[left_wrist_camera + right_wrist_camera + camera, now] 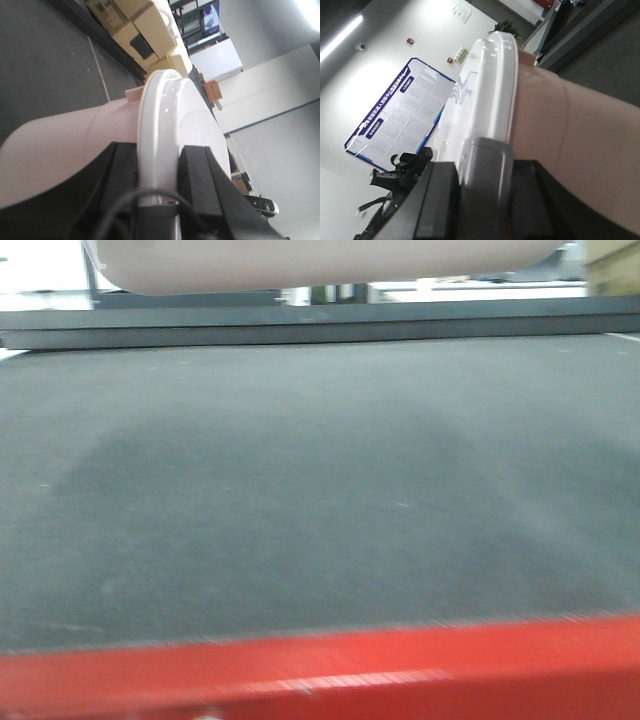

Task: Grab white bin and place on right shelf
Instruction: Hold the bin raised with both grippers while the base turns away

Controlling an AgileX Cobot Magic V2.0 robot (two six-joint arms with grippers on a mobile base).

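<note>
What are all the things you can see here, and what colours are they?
Off-white, slightly pinkish plastic bin: one, with a glossy white lid, held up off the table.
Table with dark grey mat top: one, red front edge, under the bin.
Tan cardboard boxes: several, stacked in the background of the left wrist view.
Wall board: one, white with a blue border, on the pale wall.
Leafy plant: one, green, far off by the wall.
Left gripper: one, black, shut on the bin's lid rim.
Right gripper: one, black, shut on the lid rim at the other end.
</note>
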